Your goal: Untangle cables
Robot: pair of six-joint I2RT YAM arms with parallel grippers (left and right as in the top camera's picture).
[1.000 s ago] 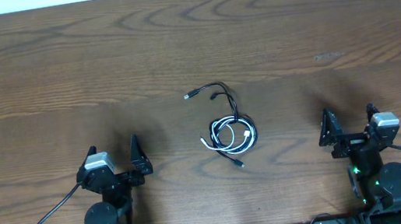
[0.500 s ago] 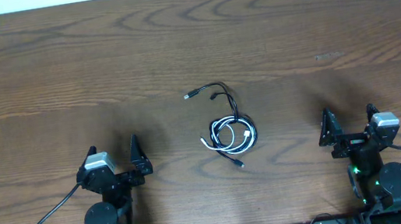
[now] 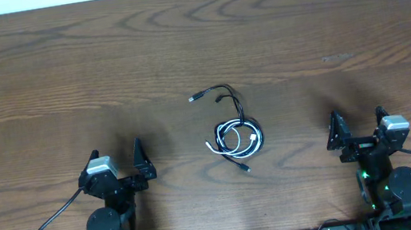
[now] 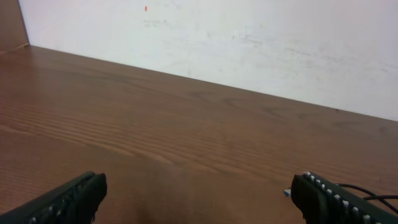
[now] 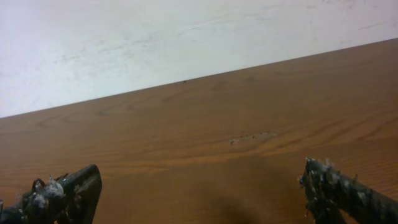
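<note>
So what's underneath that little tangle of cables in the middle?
Only the wooden table shows under the cables. Where the white cord crosses the black ones, which lies underneath is too small to tell.

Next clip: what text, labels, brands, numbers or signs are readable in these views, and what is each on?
No readable text in any view.
The cables and the table show no lettering.
The wall bears a tiny red mark and faint grey scuffs, too small and blurred to read as writing.
</note>
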